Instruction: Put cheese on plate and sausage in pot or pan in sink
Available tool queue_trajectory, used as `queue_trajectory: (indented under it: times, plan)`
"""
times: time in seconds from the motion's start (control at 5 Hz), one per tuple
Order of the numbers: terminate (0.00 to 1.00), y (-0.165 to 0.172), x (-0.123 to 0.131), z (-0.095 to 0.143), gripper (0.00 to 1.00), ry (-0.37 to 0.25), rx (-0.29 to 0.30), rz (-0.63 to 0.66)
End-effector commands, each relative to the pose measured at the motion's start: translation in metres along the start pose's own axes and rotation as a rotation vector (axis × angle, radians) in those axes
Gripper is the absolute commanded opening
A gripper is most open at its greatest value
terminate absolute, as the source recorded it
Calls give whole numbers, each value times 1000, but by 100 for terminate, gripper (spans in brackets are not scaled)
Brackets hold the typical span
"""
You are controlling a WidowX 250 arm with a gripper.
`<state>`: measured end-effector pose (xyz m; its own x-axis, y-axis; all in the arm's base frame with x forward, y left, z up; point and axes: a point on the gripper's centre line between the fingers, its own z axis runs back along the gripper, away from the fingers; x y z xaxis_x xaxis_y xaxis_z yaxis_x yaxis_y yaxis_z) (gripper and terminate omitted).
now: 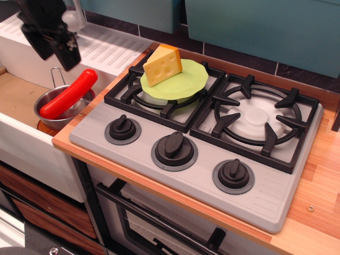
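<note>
The sink takes up the left side, its tan basin holding the steel pot, and across that pot lies the sausage — one end down inside, the other propped over the rim toward the stove. On the stove's rear-left burner the plate carries the cheese, standing on edge. Judged from this layout, both placements look done; what remains is only a clean retreat, calling for the arm to clear the pot without brushing the sausage's raised end. The gripper hangs above and slightly left of the sausage, apart from it and holding nothing — its jaws look parted, though the dark fingers blur together.
</note>
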<state>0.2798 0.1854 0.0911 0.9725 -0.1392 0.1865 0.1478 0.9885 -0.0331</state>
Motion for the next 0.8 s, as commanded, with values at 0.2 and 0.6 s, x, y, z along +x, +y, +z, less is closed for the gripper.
queue_trajectory:
  times: [0.2,0.6]
  plan:
    - [0,-6,20,50,100,-16,91,-23]
    - [100,-6,20,50,100,-16,91,-23]
